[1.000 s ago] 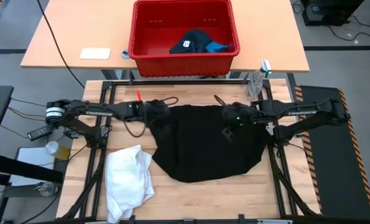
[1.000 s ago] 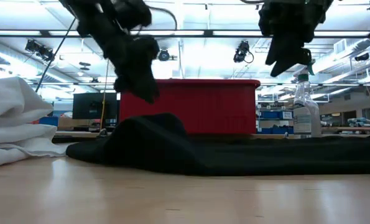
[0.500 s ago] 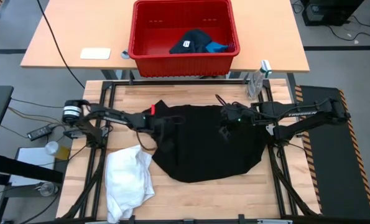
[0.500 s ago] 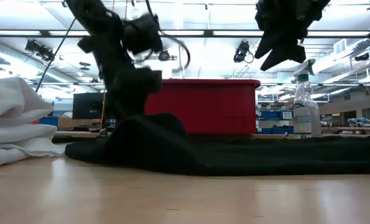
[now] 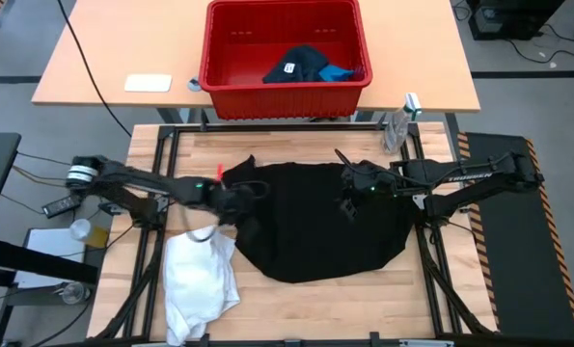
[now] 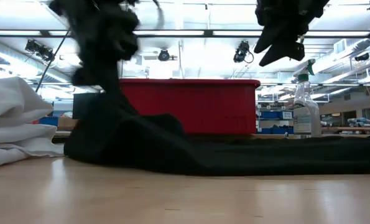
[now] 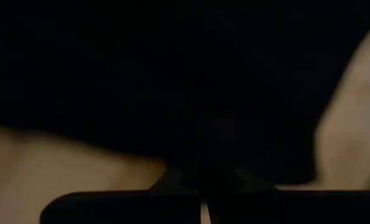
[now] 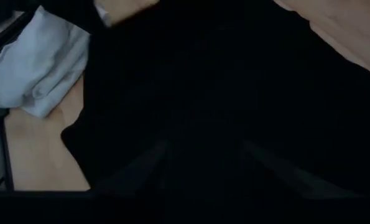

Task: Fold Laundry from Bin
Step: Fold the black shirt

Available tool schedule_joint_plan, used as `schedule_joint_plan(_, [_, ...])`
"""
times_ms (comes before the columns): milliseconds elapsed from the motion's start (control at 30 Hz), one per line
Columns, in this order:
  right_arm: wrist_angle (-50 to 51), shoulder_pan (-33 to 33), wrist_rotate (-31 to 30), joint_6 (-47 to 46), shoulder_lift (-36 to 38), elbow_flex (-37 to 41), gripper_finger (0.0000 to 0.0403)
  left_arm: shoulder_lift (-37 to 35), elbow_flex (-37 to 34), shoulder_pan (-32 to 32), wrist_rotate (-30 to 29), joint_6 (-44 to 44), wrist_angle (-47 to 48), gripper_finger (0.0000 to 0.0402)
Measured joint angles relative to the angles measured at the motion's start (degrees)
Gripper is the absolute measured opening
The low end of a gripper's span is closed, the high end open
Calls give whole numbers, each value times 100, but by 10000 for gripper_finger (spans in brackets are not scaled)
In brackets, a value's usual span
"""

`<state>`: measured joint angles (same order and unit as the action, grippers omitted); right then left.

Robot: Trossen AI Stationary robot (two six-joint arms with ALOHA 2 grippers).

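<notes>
On your counter (image 5: 306, 294) the black garment (image 5: 315, 226) lies spread; left claw (image 5: 231, 196) has pinched its left edge, right claw (image 5: 349, 193) hovers wide. Next, probably fold across.

A black garment (image 8: 234, 93) spreads across nearly the whole right wrist view, lying on a pale wooden tabletop (image 8: 38, 149). A rumpled white garment (image 8: 45, 65) lies on the wood just beside its edge. The arm's own dark fingers (image 8: 141, 165) show faintly against the cloth.
</notes>
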<state>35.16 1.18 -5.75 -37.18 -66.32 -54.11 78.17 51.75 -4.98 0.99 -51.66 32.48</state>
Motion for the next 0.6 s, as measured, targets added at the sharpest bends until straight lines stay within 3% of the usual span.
schedule_joint_plan(133, [-94, 32, 252, 100, 0, 0, 201, -330, -27, -706, -38, -1840, 401, 4])
schedule_joint_plan(300, [-277, 32, 283, 137, 0, 0, 201, -101, -39, -1700, -356, -3280, 407, 3])
schedule_joint_plan(467, [-302, 32, 286, 137, 0, 0, 201, 127, -43, -2289, -880, -4262, 1009, 3])
schedule_joint_plan(600, [-302, 30, 439, 246, 0, 0, 201, 140, -44, -2289, -1362, -4468, 1193, 22])
